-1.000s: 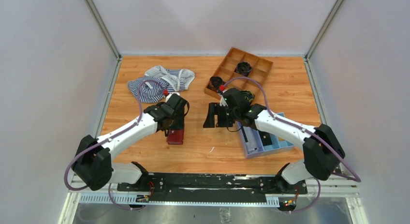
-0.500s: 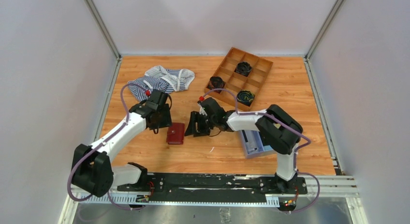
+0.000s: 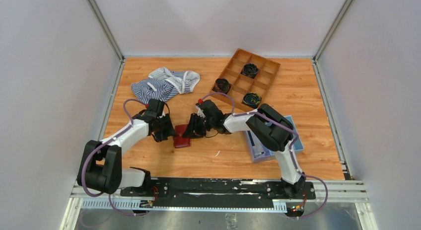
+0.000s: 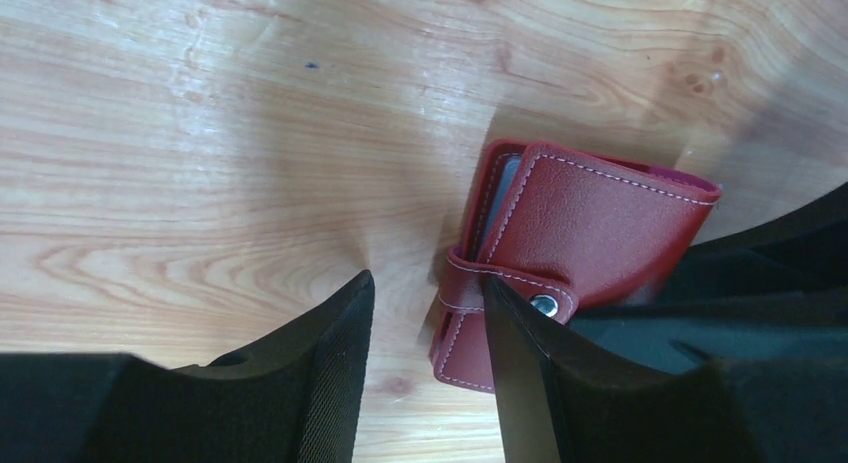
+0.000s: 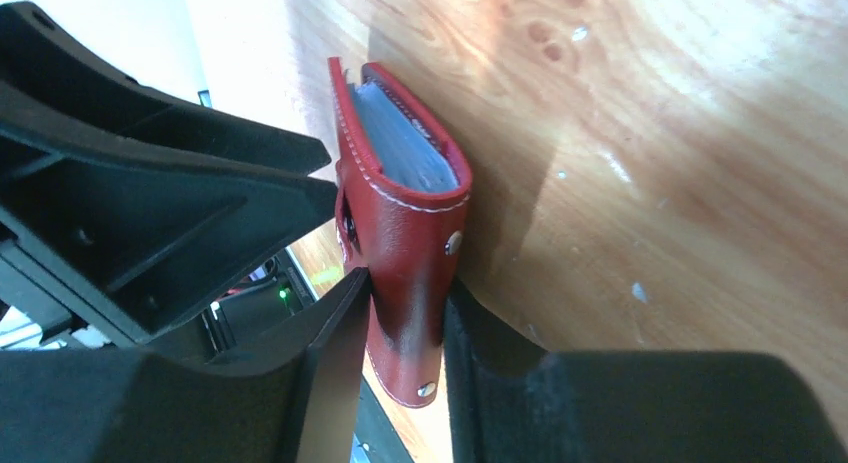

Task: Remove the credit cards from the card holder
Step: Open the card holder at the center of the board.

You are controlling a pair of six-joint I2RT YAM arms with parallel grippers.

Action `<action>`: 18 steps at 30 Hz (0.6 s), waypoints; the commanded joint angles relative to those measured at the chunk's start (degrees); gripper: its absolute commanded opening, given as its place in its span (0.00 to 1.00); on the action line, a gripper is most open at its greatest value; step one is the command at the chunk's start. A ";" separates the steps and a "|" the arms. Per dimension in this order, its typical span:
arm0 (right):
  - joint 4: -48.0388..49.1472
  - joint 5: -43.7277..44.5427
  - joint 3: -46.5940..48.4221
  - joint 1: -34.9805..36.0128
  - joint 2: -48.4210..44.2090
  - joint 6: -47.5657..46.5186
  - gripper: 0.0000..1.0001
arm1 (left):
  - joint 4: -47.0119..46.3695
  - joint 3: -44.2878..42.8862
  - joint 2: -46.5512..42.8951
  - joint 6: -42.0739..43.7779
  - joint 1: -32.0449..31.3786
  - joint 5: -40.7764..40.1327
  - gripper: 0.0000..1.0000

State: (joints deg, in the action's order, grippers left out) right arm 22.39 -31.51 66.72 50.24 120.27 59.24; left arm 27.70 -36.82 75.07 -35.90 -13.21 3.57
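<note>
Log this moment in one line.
right fingers: shut on wallet | left fingers: open, one touching strap | pockets: pale, visible at wallet's edge

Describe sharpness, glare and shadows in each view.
Top external: evenly lit, sharp, only soft shadows under the arms. Left wrist: card holder stitching crisp, dark shadow on the table beside it, near tool fingers very dark. Right wrist: upper left corner blown out white, sheen on the table.

Card holder [image 3: 181, 136]: maroon leather, white stitching, strap tab with metal snap; folded; on worktop, left of centre. Credit cards [image 5: 400, 148]: inside holder; only pale grey-blue edges show between covers.
</note>
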 commanded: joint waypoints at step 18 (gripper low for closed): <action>-12.70 6.11 -5.99 -2.07 -10.07 -6.77 0.00 | 1.52 -4.05 -6.55 4.69 -12.65 1.42 0.66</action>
State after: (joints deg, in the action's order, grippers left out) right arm 16.08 -28.69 62.43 48.75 112.38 55.86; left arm 27.55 -39.20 69.82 -33.04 -22.57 5.63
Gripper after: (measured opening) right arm 0.094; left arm 0.650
